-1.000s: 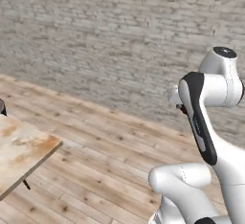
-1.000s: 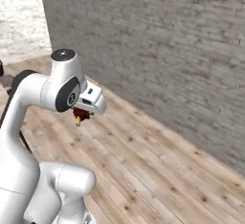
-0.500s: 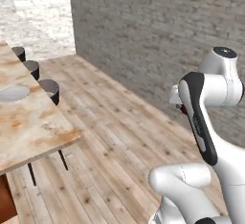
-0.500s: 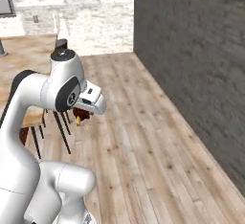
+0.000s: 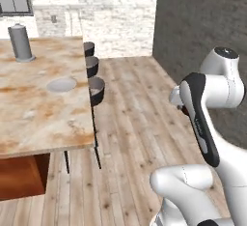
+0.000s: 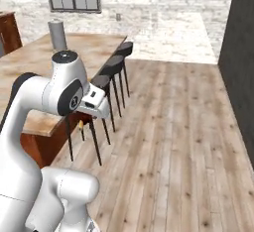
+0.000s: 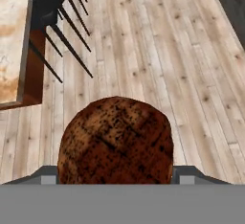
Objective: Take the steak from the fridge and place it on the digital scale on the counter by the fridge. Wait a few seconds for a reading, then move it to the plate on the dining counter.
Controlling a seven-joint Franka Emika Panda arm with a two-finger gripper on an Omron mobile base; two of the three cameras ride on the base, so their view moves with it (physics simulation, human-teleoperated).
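At the left stands the dining table [image 5: 38,119], its plate [image 5: 61,84] bare beside a grey canister [image 5: 21,43], with dark stools [image 5: 96,89] along its edge. To the right, over the wooden floor, the jaws grasp the steak [image 7: 116,140], held well apart from the plate. Judging by this, only the final placement remains.

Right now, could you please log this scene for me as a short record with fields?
setting: simulated kitchen, wooden plank floor, brick walls
steak: held at the tool, above the floor
tool: fingertips hidden behind the steak, apparently shut on it
dining counter: ahead, to the left of the arm
plate: pale round dish on the dining counter, nothing on it
canister: grey, upright, beyond the plate
stools: dark, along the counter's edge
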